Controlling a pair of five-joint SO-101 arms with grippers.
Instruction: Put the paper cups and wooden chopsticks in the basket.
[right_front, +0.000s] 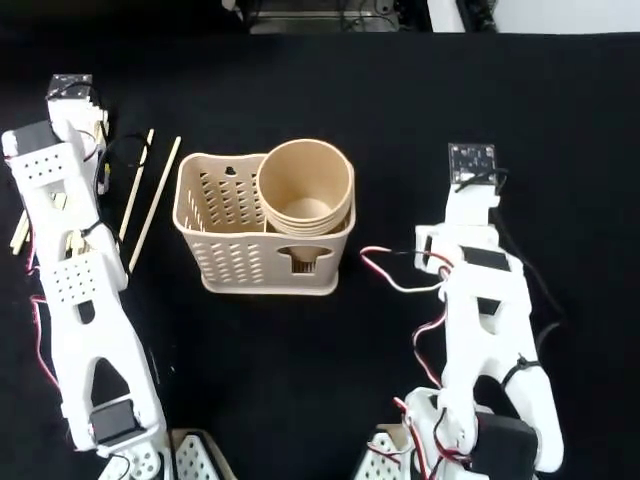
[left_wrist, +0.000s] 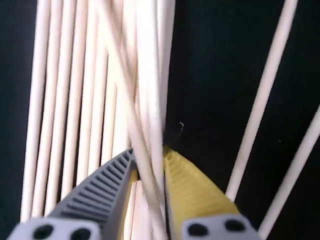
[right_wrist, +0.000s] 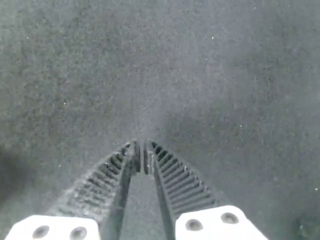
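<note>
Several chopsticks (left_wrist: 145, 95) left of the basket (right_front: 215, 255), in which the cups (right_front: 305, 190) are stacked, are pinched crosswise by the left gripper (left_wrist: 149, 152), so some may be dropped on lifting, while the right gripper (right_wrist: 143, 155), right of the basket, is pressed together, empty.

Left gripper (left_wrist: 148, 151) tight around wooden chopsticks (left_wrist: 145, 75) on black cloth (left_wrist: 210, 75).

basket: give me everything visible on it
The basket is beige and looks like plastic. It is oblong with rounded corners and slotted walls, and has one larger cut-out in the front wall. It stands upright near the middle of the black table. Its right part holds a stack of paper cups; the left part is empty.
</note>
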